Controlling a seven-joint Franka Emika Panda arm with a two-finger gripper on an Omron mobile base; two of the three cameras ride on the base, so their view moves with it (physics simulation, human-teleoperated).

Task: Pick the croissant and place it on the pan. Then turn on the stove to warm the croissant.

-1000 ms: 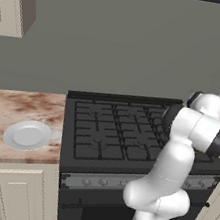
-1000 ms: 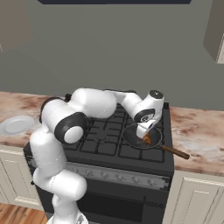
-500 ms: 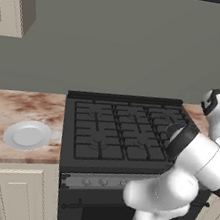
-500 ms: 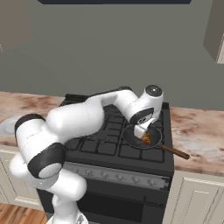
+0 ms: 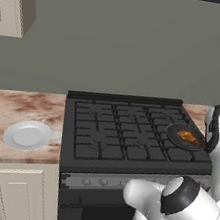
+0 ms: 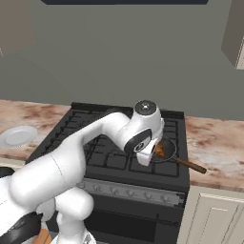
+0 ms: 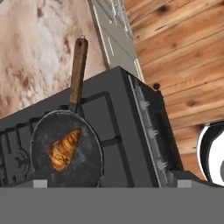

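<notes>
Since a second ago my arm has shifted, still over the stove [image 5: 127, 140]; pan [image 7: 65, 151] stays on its front-right burner, croissant [image 7: 64, 148] inside; gripper [image 6: 145, 156] hangs empty, spread wide; reaching for knobs [image 7: 151, 132], I risk clipping the pan handle [image 7: 78, 70].

Soft, even rendered light fills all three views with no glare and hardly any cast shadows, the black stove [image 5: 128, 135] reading dark and flat beside the brighter marbled counter [image 5: 15, 111], while textures look slightly blurred and edges soft throughout.
</notes>
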